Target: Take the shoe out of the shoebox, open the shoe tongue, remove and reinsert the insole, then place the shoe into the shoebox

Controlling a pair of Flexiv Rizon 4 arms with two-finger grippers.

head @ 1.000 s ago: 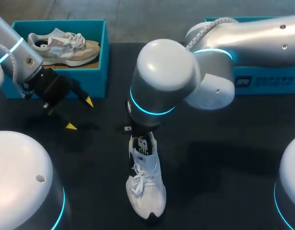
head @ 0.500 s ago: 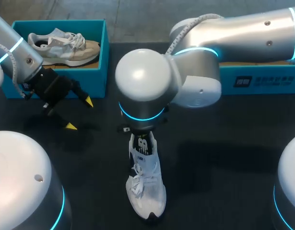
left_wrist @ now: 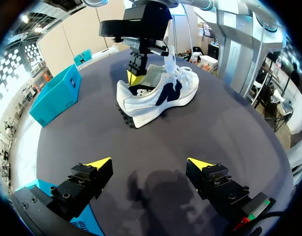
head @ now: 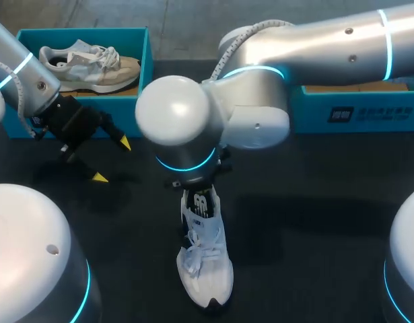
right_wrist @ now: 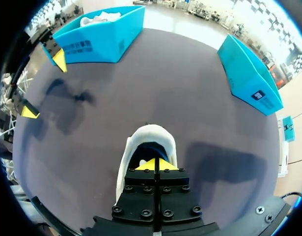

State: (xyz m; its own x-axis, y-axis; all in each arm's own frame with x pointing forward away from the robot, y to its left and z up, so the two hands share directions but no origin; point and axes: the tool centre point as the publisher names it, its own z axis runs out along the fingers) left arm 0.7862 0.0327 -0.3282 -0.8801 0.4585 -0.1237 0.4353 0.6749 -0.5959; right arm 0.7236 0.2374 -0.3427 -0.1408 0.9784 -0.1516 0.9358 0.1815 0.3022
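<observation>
R arm [head: 186, 128] has swung its big joint over toward the L in the last sec. The shoe [head: 205, 252] hasn't budged, and L arm [head: 31, 81] is parked same as before. I read that as the R wrist re-angling over the heel, not a lift, prob. lining up for the tongue/insole step. Shoe's already out of its box.

R jaws: tips pressed together, right at the shoe's opening; can't tell if they pinch anything. L jaws: wide, holding nothing, hovering over the desk [head: 314, 215] just in front of the L shoebox [head: 145, 87], well apart from the shoe.

Shoe stands on its sole mid-desk, heel end under the R wrist, toe toward me. White upper, dark logo on the side, white laces, dark studded sole, dark inside. L shoebox holds a 2nd, greyish shoe [head: 89, 64]. R shoebox [head: 368, 111] is partly hidden by my arm.
</observation>
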